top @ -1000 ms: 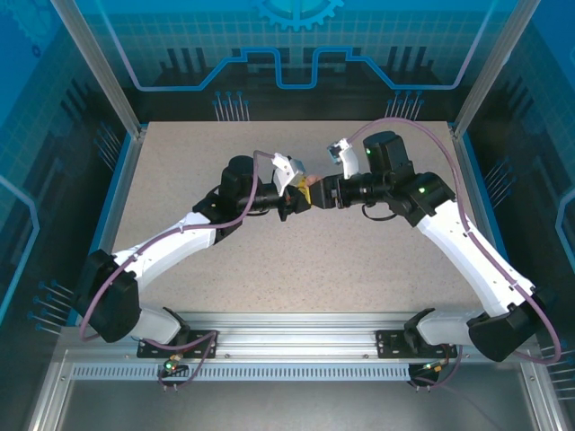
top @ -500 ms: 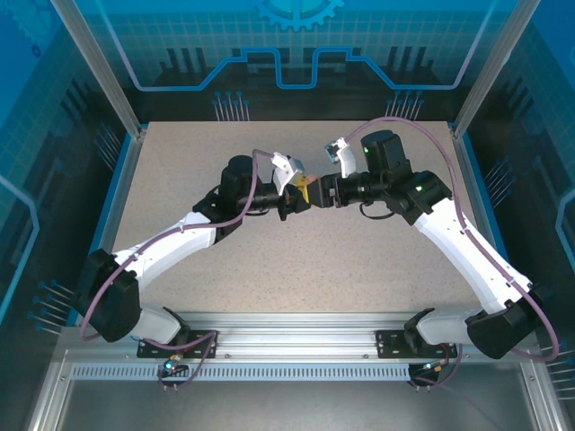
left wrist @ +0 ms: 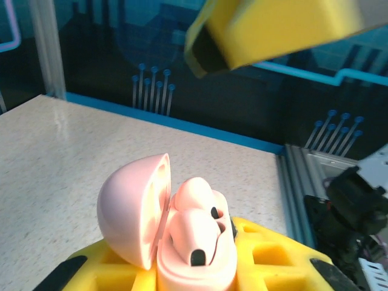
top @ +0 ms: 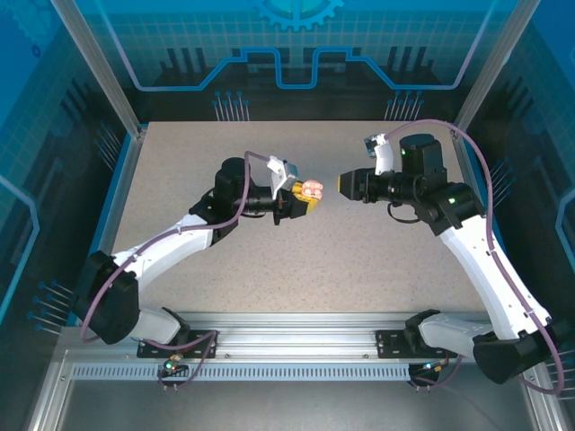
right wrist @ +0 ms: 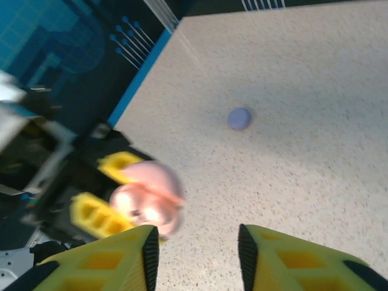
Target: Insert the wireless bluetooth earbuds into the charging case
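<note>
Top external: our left fingers pinch an open pale pink round charging case holding pale pink earbuds; right fingers, three o'clock, spread.

— Any writing to read here?
— None that I can make out. The back panel carries a gear emblem and circuit-style lines, but these are drawings, not letters or numbers.
— What about the pink charging case?
— Its shell is plain in the left wrist view, with no legible brand or label. In the right wrist view it is too blurred to tell.
— And the counter?
— It is only a speckled surface, with nothing printed on it.
</note>
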You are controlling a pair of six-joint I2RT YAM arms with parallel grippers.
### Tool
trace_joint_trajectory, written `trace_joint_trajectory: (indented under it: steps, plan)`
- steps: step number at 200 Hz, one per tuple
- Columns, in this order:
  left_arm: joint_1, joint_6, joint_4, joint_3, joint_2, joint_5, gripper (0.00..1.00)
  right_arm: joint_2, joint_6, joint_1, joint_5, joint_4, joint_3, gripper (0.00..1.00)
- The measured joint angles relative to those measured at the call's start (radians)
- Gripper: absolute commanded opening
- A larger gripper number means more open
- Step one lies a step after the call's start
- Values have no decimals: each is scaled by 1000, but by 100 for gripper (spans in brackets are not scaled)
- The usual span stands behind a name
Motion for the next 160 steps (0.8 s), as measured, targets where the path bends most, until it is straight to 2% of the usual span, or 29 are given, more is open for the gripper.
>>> trace_joint_trajectory:
  steps: [33, 74, 123, 160]
  plan:
    - [-9, 1, 26, 0, -28, 99, 14, 31, -17, -39, -36, -2, -58, 26]
    - [-35, 7, 11, 3, -31, 175, 14, 51, -40, -43, -148, 29, -79, 24]
    - [-52, 20, -18, 50, -5, 198, 14, 56, -68, -28, -256, 62, -79, 24]
    - [-52, 21, -51, 70, 29, 193, 14, 59, -90, -11, -290, 67, -79, 24]
